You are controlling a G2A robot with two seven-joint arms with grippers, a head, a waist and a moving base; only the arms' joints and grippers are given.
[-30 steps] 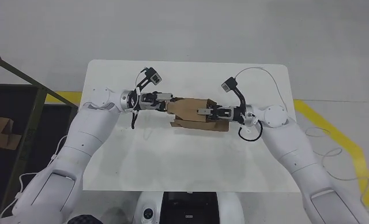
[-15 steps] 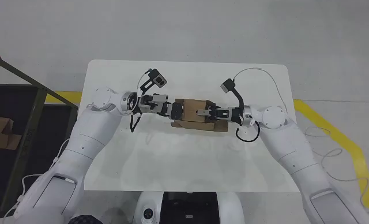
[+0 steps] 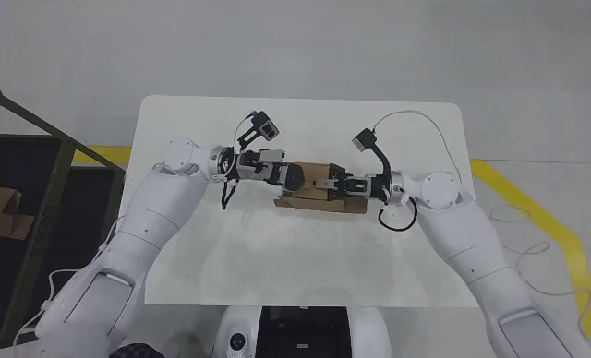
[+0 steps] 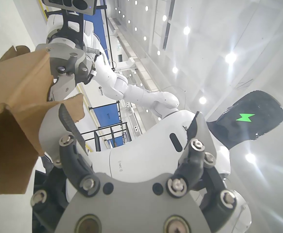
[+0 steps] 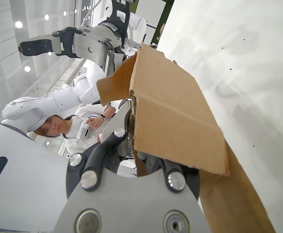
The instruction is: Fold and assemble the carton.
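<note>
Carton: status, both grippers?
Left gripper open, one finger at the brown cardboard carton's end flap. Right gripper shut on a carton wall. Carton held above white table, end flaps still loose.

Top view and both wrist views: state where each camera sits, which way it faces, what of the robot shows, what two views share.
Top view: above the arms, facing down at the table; both arms, left gripper and right gripper at the carton.
Left wrist view: on the left wrist, facing up at ceiling lights; its open gripper and torso show.
Right wrist view: on the right wrist, facing along carton and table; its gripper base shows.
Shared: both wrist views show the carton.
</note>
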